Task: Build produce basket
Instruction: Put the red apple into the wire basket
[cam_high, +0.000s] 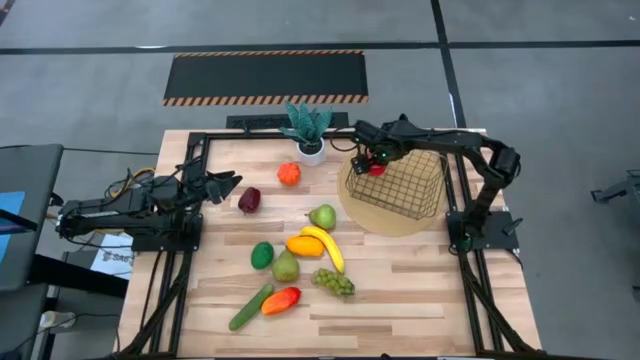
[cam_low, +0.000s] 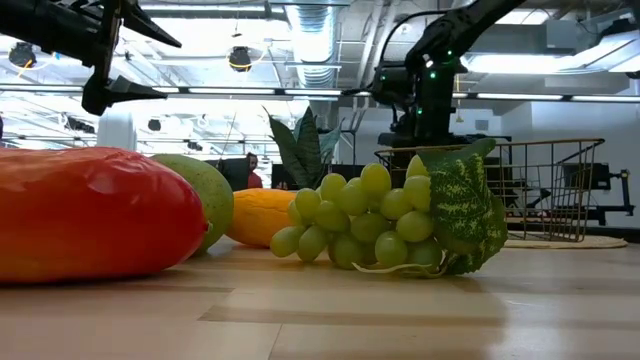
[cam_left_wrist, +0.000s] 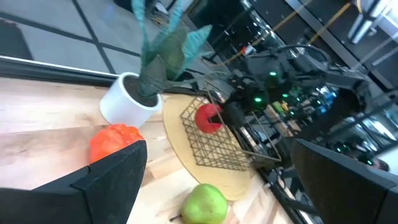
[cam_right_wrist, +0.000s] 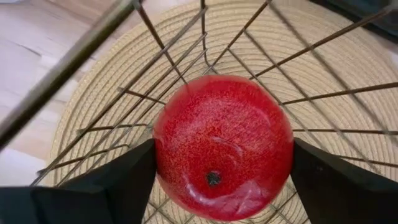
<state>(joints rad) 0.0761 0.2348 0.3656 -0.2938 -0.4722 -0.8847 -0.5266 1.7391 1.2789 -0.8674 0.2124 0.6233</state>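
Note:
My right gripper (cam_high: 376, 163) is opening around a red apple (cam_right_wrist: 224, 146) over the left side of the gold wire basket (cam_high: 400, 185). The basket stands on a round tan mat (cam_high: 390, 222). My left gripper (cam_high: 226, 185) is open and empty, raised just left of the purple plum (cam_high: 249, 200). On the table lie an orange fruit (cam_high: 289, 174), two green pears (cam_high: 322, 216) (cam_high: 286, 267), a banana (cam_high: 328, 247), a lime (cam_high: 262, 255), grapes (cam_high: 335, 283), a cucumber (cam_high: 250, 307) and an orange-red pepper (cam_high: 282, 299). My right gripper is letting go of the apple between its two fingers (cam_right_wrist: 124, 180). The fingers come from above, pointing down into the basket. The apple's dark blossom end (cam_right_wrist: 213, 178) faces the wrist camera. The apple is above the basket's mesh bottom (cam_right_wrist: 186, 56).
A spiky green plant in a white pot (cam_high: 309, 135) stands at the far edge, just left of the basket. A black frame (cam_high: 200, 150) runs along the table's edges. The bare wood (cam_high: 420, 300) at the near right is free room.

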